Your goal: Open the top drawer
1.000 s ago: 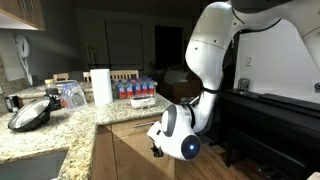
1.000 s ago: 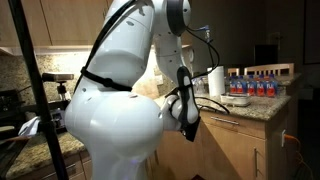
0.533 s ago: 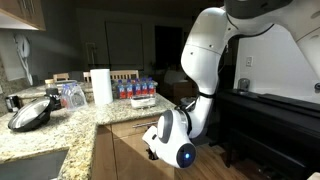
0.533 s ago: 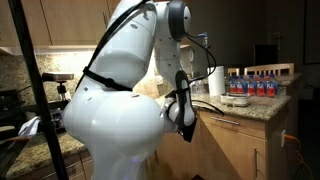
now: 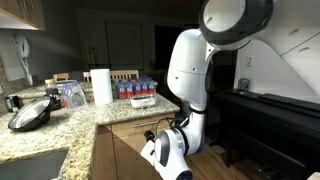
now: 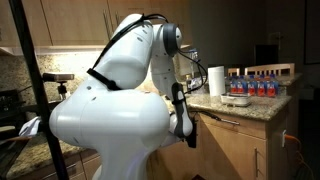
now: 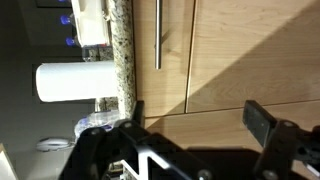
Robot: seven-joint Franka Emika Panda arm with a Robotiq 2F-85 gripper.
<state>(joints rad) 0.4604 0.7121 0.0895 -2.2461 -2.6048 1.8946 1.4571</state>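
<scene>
We see the arm (image 5: 195,60) bent low before the counter (image 5: 70,125). In the wrist view, the top drawer (image 7: 175,50) is the light-wood strip just right of the granite edge, upper middle of the frame, and it looks shut. Its silver bar handle (image 7: 158,35) runs up-down there. The hand (image 7: 196,110), at the bottom of the frame, is spread and empty. The bar lies above it and left of its centre, not yet between the fingers.
</scene>
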